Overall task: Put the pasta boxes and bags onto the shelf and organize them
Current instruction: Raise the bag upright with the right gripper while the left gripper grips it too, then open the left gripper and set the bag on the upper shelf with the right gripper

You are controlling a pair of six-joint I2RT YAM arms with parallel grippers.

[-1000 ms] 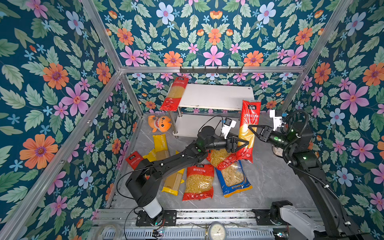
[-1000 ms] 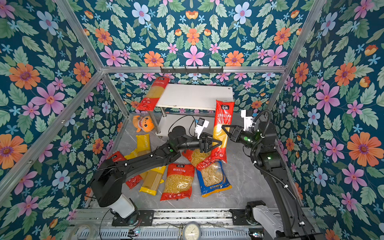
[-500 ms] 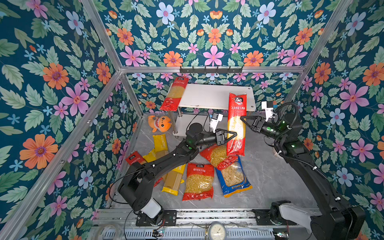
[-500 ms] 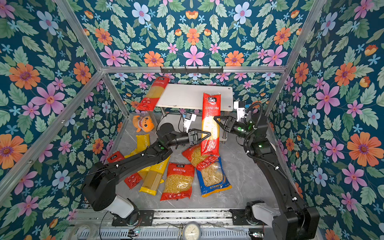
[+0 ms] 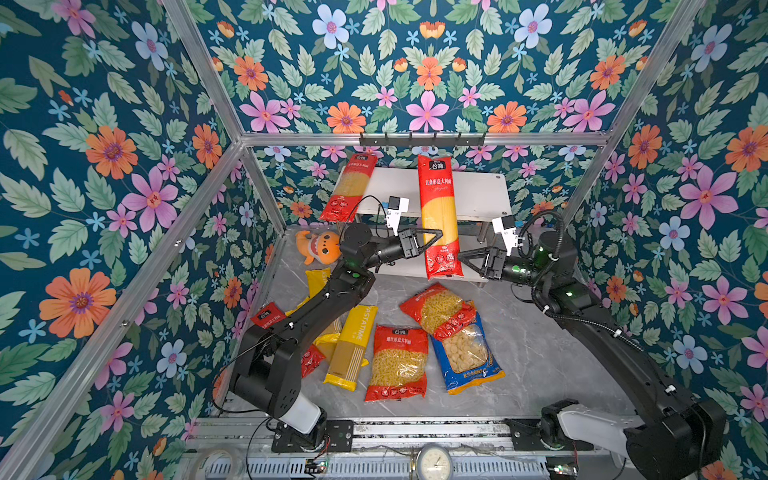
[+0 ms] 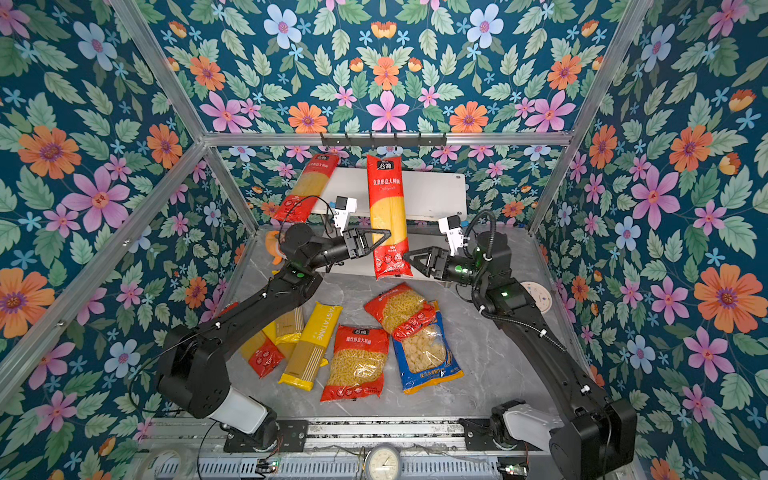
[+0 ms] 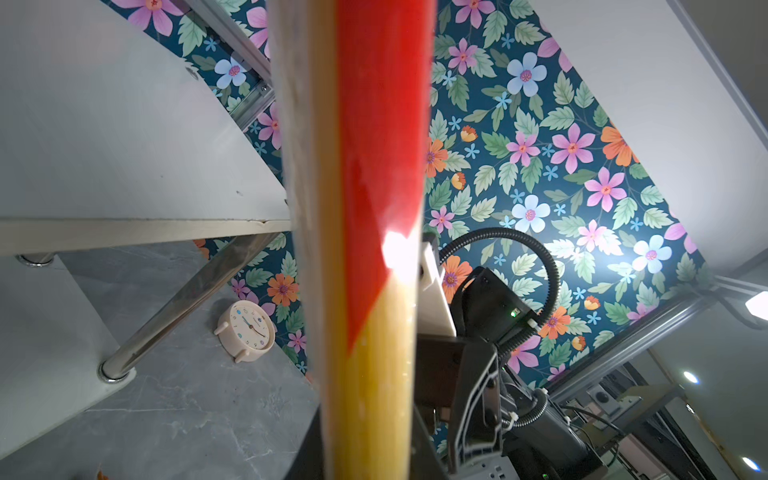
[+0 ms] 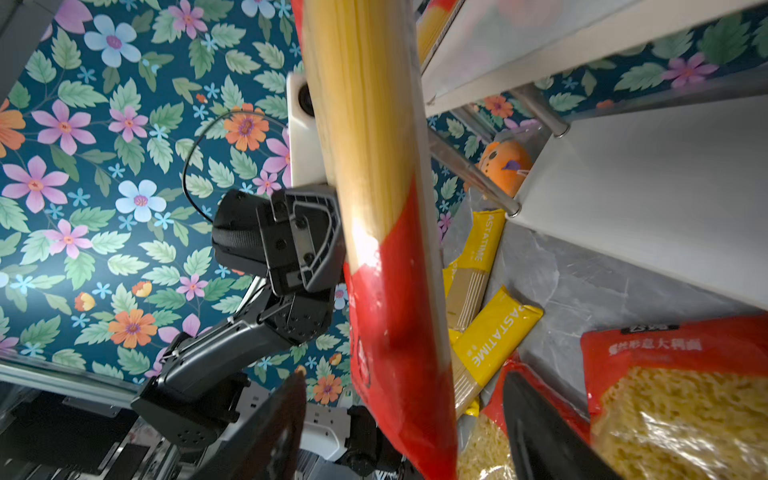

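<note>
A long red spaghetti pack (image 5: 439, 208) (image 6: 386, 208) (image 7: 365, 187) (image 8: 374, 166) hangs upright in front of the shelf (image 5: 478, 195) (image 6: 432, 191), a two-tier white rack. My left gripper (image 5: 439, 240) (image 6: 388, 237) (image 7: 365, 457) is shut on its yellow middle. My right gripper (image 5: 462, 261) (image 6: 409, 255) (image 8: 407, 415) is open at the pack's red lower end, and neither finger presses on it. Another red spaghetti pack (image 5: 349, 187) lies over the top board's left end. Yellow PASTATIME packs (image 5: 351, 345), two red short-pasta bags (image 5: 399, 361) and a blue-and-yellow bag (image 5: 465, 353) lie on the floor.
An orange plush toy (image 5: 320, 249) sits left of the shelf. A black hook rail (image 5: 422, 139) runs above it. A small clock (image 6: 536, 295) stands by the right wall. A red spaghetti pack (image 5: 266, 316) lies partly under the left arm.
The right gripper carried the red spaghetti pack left to the shelf's front, then opened and let go. The left gripper closed on the pack and now holds it.
</note>
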